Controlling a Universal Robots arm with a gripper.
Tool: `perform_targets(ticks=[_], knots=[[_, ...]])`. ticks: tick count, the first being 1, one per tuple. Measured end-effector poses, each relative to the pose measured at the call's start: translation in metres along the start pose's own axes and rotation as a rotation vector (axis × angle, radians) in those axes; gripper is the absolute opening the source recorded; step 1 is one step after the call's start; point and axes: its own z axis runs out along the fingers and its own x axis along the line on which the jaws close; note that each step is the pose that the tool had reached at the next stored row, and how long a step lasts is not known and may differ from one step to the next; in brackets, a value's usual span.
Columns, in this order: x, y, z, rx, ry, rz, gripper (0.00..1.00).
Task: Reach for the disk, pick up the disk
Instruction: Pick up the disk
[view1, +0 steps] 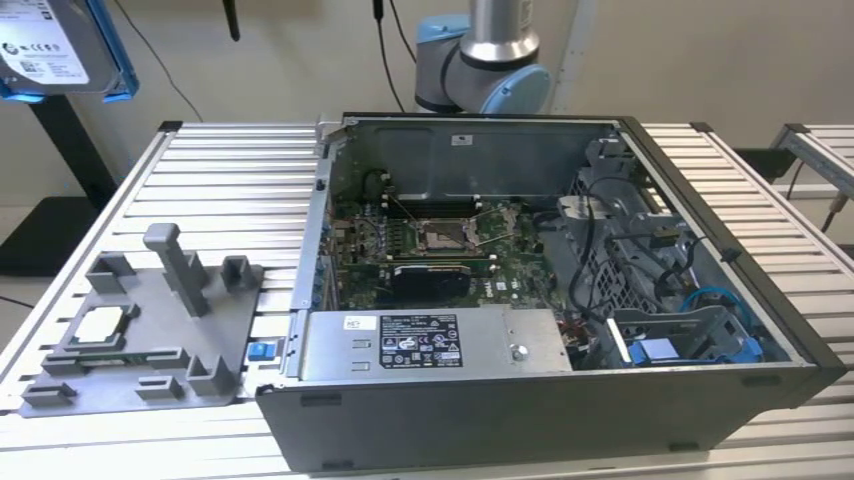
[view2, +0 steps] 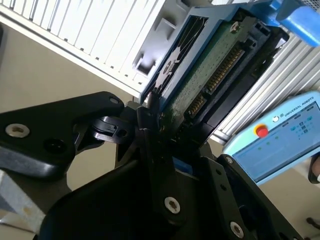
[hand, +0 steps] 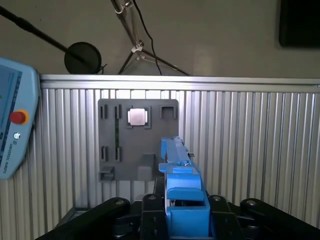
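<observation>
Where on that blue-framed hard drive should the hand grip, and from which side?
Across its two broad flat faces near one end, coming in from the thin edge: the disk is a slim slab, so flat faces should give parallel contact. The hand grips it that way now.

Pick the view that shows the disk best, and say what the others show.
The second wrist view: the disk is close, its green board and connector plain, clamped by the fingers. The exterior view catches part of its label face; the first wrist view sees its blue edge.
</observation>
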Motion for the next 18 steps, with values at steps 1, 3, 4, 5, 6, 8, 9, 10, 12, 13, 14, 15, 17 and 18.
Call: perform_targets(ticks=[1, 3, 4, 5, 6, 8, 9, 10, 12, 13, 14, 15, 17, 18], knots=[[0.0, -0.0025, 0.0001, 0.0001, 0.0, 0.0, 0.0], [0.0, -0.0071, 0.0002, 0.0001, -0.0001, 0.0, 0.0], [0.0, -0.0093, 0.0003, 0.0001, -0.0001, 0.0, 0.0], [0.0, -0.0116, 0.0003, 0.0, 0.0, 0.0, 0.0], [0.0, -0.014, 0.0003, 0.0, 0.0, 0.0, 0.0], [-0.0001, -0.0193, 0.0005, 0.0, 0.0, 0.0, 0.0], [-0.0001, -0.022, 0.0005, 0.0001, 0.0, 0.0, 0.0], [-0.0001, -0.0248, 0.0006, 0.0001, 0.0, 0.0, 0.0], [-0.0001, -0.0301, 0.0007, 0.0001, 0.0, 0.0, 0.0], [-0.0001, -0.0328, 0.0008, 0.0001, -0.0001, 0.0, 0.0], [-0.0002, -0.0357, 0.0008, 0.0001, 0.0, 0.0, 0.0], [-0.0002, -0.0384, 0.0009, 0.0001, -0.0001, 0.0, 0.0], [-0.0002, -0.0435, 0.001, 0.0001, 0.0, 0.0, 0.0], [-0.0002, -0.0463, 0.0011, 0.0001, 0.0, 0.0, 0.0]])
